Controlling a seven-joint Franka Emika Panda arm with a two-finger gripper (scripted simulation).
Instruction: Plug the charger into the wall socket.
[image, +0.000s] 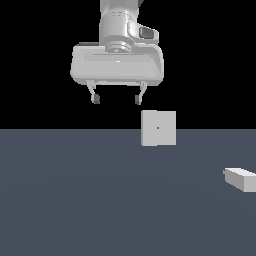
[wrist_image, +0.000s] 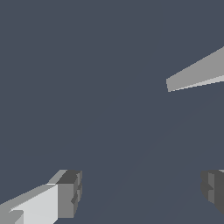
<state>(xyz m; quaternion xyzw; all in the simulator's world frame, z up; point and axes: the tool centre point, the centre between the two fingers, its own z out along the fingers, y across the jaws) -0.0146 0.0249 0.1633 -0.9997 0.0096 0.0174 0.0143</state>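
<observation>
While the gripper (image: 117, 99) hangs in the upper middle of the exterior view with its two fingers spread wide and nothing between them, the charger (image: 241, 179) lies flat on the dark grey floor (image: 100, 200) at the far right edge of that frame, low and well apart from the hand. It sits below and far to the exterior view's right of the fingertips, partly cut off by the frame border. Between the two, the wall socket (image: 158, 128) stands upright just below and to the exterior view's right of the nearer finger, its tiny orange dot facing the camera. Seen from the wrist camera, both dark finger pads (wrist_image: 70, 192) frame bare floor, and a pale wedge (wrist_image: 197, 72) enters from one edge; which object it is cannot be told.
</observation>
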